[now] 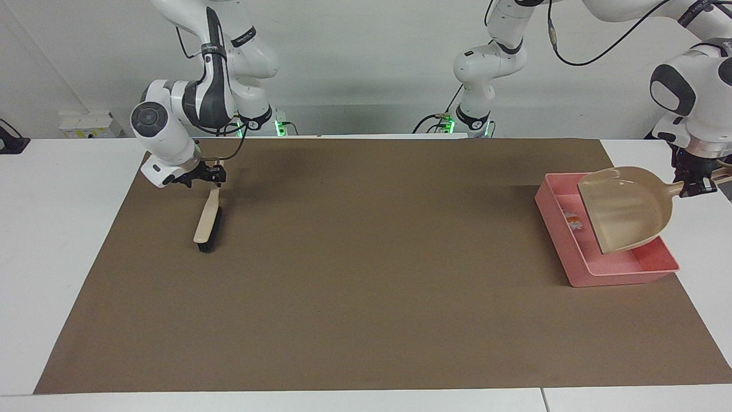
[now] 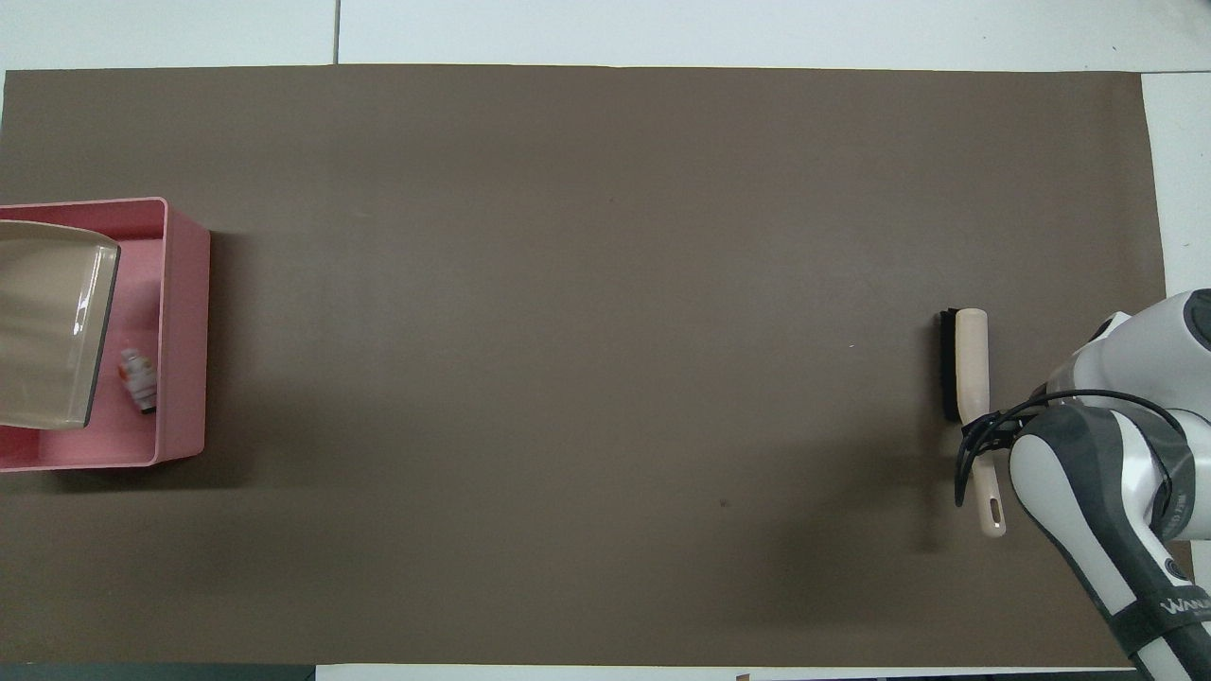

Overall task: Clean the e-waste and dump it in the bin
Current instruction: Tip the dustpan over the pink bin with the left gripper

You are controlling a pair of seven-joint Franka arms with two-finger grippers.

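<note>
we see the dustpan (image 1: 626,209) tipped over the bin (image 1: 629,269), its mouth pointing down toward the table's middle and its handle running out toward the left arm's end of the table. the left gripper (image 1: 695,186) is clamped on that handle, up in the air over the table edge just beside the bin. the pan looks emptied: a whitish piece of the e-waste (image 2: 137,376) lies in the bin, between the pan's lip and the bin wall toward the middle of the table; the dark piece we cannot find, it may be hidden under the pan.

the right gripper (image 1: 207,176) hangs over the brush (image 1: 207,220) handle at the right arm's end of the table. from the overhead view the handle lies flat and sticks out past the gripper; whether the jaws have let go we cannot tell. the brush's long axis runs from the robots outward, head farther out.

we judge the dump is nearly done, so the next move turns on the pan: it must move farther over the bin, along its handle's line, and be set down there by the left arm, the only one near.
</note>
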